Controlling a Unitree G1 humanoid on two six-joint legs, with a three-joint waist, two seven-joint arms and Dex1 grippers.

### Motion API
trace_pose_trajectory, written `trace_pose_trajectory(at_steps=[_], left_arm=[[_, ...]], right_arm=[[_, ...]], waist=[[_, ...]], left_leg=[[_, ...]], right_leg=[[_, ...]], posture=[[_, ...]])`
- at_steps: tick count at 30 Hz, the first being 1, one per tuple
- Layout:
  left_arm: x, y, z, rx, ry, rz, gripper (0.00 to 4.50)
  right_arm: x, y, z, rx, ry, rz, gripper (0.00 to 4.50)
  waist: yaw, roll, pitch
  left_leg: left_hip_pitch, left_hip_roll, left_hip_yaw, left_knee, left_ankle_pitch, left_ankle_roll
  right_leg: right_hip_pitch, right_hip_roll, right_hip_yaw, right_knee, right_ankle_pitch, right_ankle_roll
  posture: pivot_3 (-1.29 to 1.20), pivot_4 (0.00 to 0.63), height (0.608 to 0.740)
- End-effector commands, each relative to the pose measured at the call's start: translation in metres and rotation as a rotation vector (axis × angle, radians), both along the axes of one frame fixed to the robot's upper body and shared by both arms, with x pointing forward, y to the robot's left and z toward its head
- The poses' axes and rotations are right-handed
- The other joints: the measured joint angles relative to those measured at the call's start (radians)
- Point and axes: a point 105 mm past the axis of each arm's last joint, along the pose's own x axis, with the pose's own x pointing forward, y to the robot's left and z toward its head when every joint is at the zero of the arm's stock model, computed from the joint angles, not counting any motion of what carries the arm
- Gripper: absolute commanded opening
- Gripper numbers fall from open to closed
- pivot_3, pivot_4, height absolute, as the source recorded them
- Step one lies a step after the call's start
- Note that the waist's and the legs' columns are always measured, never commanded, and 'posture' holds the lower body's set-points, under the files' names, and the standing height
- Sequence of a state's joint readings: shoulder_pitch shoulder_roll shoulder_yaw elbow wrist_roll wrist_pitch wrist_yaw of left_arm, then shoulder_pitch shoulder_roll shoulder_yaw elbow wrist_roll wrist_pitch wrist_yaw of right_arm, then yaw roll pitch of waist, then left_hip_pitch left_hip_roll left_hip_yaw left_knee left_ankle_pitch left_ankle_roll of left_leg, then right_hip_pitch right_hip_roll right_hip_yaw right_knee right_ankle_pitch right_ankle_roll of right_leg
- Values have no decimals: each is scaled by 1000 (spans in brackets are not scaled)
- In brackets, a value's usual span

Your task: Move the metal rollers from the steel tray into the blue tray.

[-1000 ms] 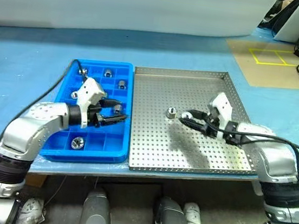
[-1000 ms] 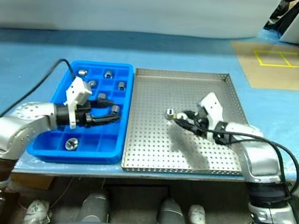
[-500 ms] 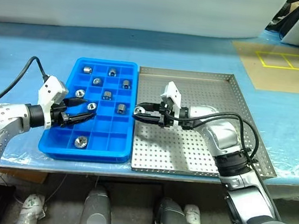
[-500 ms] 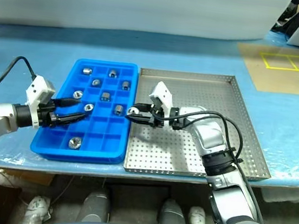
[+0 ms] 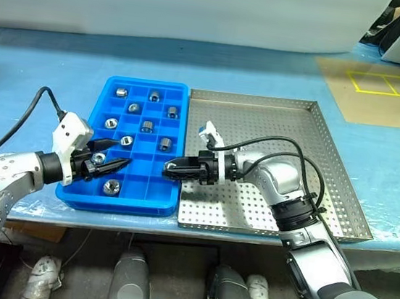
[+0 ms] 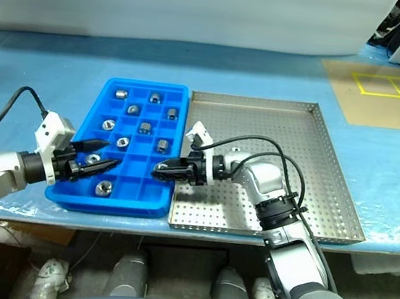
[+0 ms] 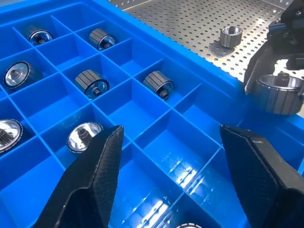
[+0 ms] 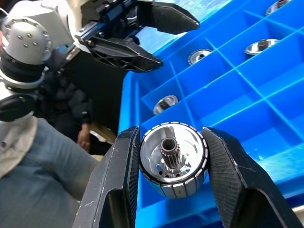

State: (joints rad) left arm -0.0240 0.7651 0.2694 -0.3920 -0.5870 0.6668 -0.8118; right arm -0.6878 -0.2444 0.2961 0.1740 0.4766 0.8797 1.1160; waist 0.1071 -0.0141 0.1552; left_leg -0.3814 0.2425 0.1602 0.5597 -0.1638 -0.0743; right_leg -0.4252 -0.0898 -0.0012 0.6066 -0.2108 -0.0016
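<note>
Reaching across from the steel tray (image 5: 317, 146), the right gripper (image 5: 169, 166) has its 2 black fingers clamped on 1 metal roller (image 8: 173, 165), which the right wrist view shows squeezed between them with its hollow end facing the camera. The fingertips sit over the blue tray (image 5: 179, 107), just inside its right wall and near its front right corner, above compartments that hold nothing.

The left gripper (image 5: 108, 156) hangs over the front left part of the blue tray with its fingers (image 7: 97, 175) spread well apart and nothing between them. It points toward the right gripper, and several bare compartments lie between the 2.

The 2 trays stand side by side on the blue table cover (image 5: 42, 64), long edges touching or nearly so; the exact seam is hard to judge. The blue tray's front edge lies close to the table's front edge.

The other rollers (image 5: 149, 126) lie in the blue tray, 1 per compartment, mostly in the back rows, with 1 (image 5: 111, 186) in the front row near the left gripper. The middle and right compartments of the front rows are bare.

In the left wrist view, 1 loose roller (image 7: 231, 36) rests on the perforated steel floor near the blue tray's wall. The right and back parts of the steel tray are bare sheet up to the low rims.
</note>
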Motion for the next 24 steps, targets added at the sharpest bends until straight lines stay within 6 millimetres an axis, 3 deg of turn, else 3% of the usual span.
trace_pose_trajectory(at_steps=[1, 4, 11, 16, 19, 22, 24], left_arm=[[0, -3, 6, -6, -33, -9, 3424], [2, -7, 5, -11, -33, -17, 3424], [6, -10, 6, -23, -43, -26, 3424], [10, -15, 4, -23, -46, -41, 3424], [11, -19, 3, -33, -50, -49, 3424], [11, -24, 0, -44, -48, -59, 3424], [12, -28, -2, -52, -47, -65, 3424]], right_arm=[[-7, 7, 16, 59, -26, 42, 1683], [-6, 10, 17, 72, -47, 38, 1683], [-2, 8, 19, 65, -51, 23, 3821], [6, -3, 28, 51, -96, -6, 3821], [30, -29, 28, -5, -225, -139, 3821], [62, -70, 32, -101, -399, -325, 3821], [73, -93, 36, -111, -417, -413, 3821]], waist=[[0, 0, 0], [0, 0, 0], [0, 0, 0], [0, 0, 0], [2, 0, 0], [6, 0, 0], [8, 0, 0]], left_leg=[[0, 0, 0, 0, 0, 0], [0, 0, 0, 0, 0, 0], [0, 0, -1, 0, 0, -1], [0, 0, -1, 0, 1, -1], [0, -1, -1, 0, 1, -1], [0, -1, -1, 1, 1, -1], [0, -1, -1, 1, 1, -1]], right_leg=[[0, 0, 0, 0, 0, 0], [0, 0, 0, 0, 0, 0], [0, 0, 0, 0, 0, 0], [0, 0, 0, 0, 0, 0], [0, 0, 0, 0, 0, 0], [1, 0, 0, 0, 0, 0], [1, 0, 1, 0, 0, 0]], posture=[[184, 150, 740], [178, 150, 740], [163, 150, 740], [150, 150, 740], [147, 150, 740], [137, 150, 740], [120, 150, 740]])
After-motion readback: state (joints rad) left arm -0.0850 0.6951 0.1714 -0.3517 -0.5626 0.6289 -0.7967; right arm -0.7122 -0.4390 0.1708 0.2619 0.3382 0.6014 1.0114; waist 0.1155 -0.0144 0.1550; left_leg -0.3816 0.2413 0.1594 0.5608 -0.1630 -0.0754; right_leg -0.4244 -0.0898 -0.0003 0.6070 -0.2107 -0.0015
